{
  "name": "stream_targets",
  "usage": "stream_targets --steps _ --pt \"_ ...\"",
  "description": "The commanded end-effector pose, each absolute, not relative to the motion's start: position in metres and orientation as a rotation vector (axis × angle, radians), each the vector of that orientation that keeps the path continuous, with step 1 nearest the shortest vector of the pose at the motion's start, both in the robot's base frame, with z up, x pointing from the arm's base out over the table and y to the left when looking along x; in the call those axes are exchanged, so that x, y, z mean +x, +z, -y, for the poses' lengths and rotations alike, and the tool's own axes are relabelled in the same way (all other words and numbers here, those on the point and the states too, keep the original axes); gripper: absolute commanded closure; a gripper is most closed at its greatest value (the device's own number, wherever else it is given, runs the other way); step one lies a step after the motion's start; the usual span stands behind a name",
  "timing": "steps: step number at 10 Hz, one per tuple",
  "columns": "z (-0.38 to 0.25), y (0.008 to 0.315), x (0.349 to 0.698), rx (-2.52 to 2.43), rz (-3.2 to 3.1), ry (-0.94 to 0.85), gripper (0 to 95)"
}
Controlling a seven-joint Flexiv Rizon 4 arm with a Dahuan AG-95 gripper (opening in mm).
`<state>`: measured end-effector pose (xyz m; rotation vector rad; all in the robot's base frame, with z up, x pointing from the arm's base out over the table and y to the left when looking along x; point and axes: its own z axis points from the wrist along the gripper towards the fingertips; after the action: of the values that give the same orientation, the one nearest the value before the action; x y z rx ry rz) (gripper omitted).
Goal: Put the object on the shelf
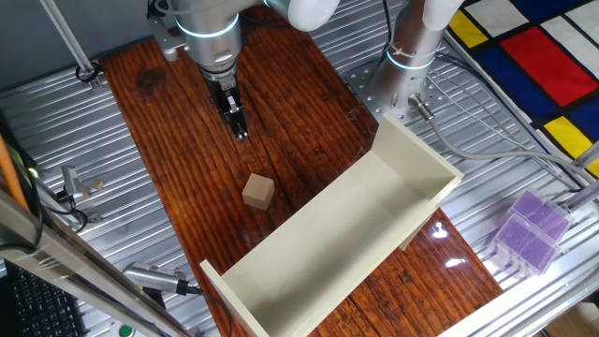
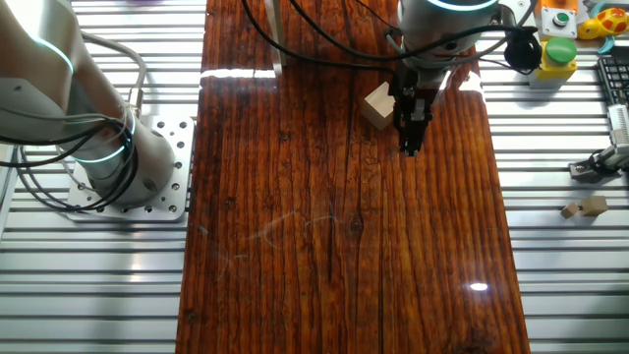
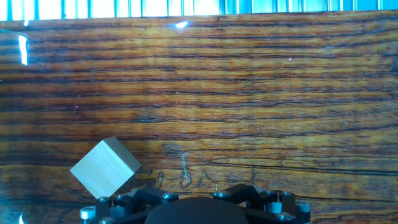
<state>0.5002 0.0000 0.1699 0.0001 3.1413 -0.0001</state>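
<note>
The wooden cube (image 1: pixel 258 191) is resting on the counter (image 1: pixel 178 122), apart from the pincer (image 1: pixel 240 131) (fingers open) and the shelf (image 1: pixel 356 225).

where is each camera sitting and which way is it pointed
One fixed view: high up, looking down at the long cream-white trough shelf, the small tan wooden cube, the arm and its tool.
The other fixed view: overhead from another side, above the dark wooden board; arm, tool, cube; only an end of the shelf at the top edge.
Hand view: on the hand, looking down at the board; only the tool's base shows.
All three share the cube.
</note>
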Motion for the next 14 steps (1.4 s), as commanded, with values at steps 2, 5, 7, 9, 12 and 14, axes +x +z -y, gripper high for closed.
stream_targets --steps 2,5,7,9,12,14 --pt "-0.0001 0.1704 0.4999 -0.342 -3.108 0.108 95.0" --pt "-0.0002 0.1707 0.4999 -0.341 -3.109 0.108 95.0" --pt "-0.0002 0.1707 0.4999 -0.341 -3.109 0.107 95.0" --pt "-0.0002 0.1707 0.4999 -0.350 -3.108 0.108 95.0" --pt "-0.0011 0.1703 0.5001 -0.402 -3.099 0.112 95.0" --pt "-0.0035 0.1693 0.5006 -0.444 -3.094 0.108 95.0"
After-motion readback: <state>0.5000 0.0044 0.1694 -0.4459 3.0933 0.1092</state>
